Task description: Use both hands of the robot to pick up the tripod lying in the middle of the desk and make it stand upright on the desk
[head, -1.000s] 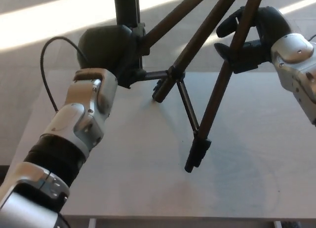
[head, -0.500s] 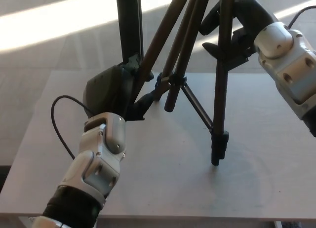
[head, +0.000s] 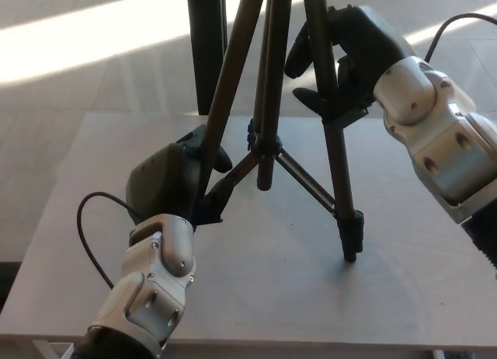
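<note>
The dark tripod (head: 268, 102) stands nearly upright over the middle of the grey desk (head: 256, 289), its top cut off by the picture's upper edge. My left hand (head: 172, 180) is shut on the tripod's left leg, low down near the desktop. My right hand (head: 345, 52) is shut on the right leg, high up. That right leg's foot (head: 351, 235) touches the desk. The middle leg (head: 265, 161) ends just above the surface, joined to the others by thin braces.
A black cable (head: 97, 227) loops off my left wrist over the desk's left part. A dark vertical post (head: 206, 48) rises behind the desk. The desk's front edge (head: 256, 345) lies close below my left forearm.
The tripod has swung from tilted to nearly upright. Both hands moved with it: the left came down and toward the front, the right shifted left. The right leg's foot reached the desk.
</note>
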You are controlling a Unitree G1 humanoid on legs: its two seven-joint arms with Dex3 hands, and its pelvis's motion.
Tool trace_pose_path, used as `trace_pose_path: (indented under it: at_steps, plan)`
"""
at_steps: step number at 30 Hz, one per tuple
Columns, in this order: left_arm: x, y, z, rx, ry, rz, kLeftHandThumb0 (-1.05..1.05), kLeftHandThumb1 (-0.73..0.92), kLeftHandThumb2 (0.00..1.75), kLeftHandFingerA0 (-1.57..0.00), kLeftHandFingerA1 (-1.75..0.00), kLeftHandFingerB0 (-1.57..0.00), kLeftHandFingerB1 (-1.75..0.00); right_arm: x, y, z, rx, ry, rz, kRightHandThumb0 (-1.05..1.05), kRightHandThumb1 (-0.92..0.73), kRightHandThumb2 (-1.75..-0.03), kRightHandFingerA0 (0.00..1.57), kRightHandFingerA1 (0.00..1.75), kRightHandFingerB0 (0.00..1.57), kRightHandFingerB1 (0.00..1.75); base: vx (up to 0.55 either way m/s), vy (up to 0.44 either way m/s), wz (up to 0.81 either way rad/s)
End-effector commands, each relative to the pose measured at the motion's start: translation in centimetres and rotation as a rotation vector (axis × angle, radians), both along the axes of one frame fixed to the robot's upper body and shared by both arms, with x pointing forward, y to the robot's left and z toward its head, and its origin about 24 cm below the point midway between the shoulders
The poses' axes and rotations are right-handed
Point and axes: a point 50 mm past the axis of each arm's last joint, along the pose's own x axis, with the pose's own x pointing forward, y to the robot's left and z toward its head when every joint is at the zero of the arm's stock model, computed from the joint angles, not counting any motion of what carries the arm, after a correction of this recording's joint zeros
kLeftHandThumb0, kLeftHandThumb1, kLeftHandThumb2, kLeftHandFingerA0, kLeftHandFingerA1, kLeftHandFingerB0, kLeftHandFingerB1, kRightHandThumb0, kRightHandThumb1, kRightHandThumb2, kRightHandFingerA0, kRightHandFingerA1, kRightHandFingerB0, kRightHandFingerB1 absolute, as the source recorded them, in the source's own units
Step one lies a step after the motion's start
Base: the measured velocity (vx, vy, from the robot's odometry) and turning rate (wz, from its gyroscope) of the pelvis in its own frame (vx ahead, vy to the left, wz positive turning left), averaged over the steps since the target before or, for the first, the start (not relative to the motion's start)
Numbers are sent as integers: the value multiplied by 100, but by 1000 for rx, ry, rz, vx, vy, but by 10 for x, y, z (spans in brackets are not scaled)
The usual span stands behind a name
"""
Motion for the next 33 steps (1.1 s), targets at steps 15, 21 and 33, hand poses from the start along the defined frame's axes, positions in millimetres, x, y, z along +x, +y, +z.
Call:
trace_pose_path:
  at_steps: [15, 21, 33]
  plan:
    - [-10, 11, -30, 111, 185, -13, -19, 65, 87, -86, -173, -75, -121, 14, -30, -31, 22, 103, -38, -31, -55, -90, 88, 155, 76, 85, 0, 0, 0]
    - [-12, 21, -32, 7, 264, 21, -31, 73, 61, -92, -113, -47, -47, 7, -32, -35, 6, 270, 46, -78, -49, -88, 0, 46, 0, 12, 0, 0, 0]
    - [-11, 28, -40, -9, 424, -14, -83, 56, 89, 0, -18, 0, -3, -4, -18, -31, -138, 234, 48, -101, -52, -76, 0, 0, 0, 0, 0, 0, 0]
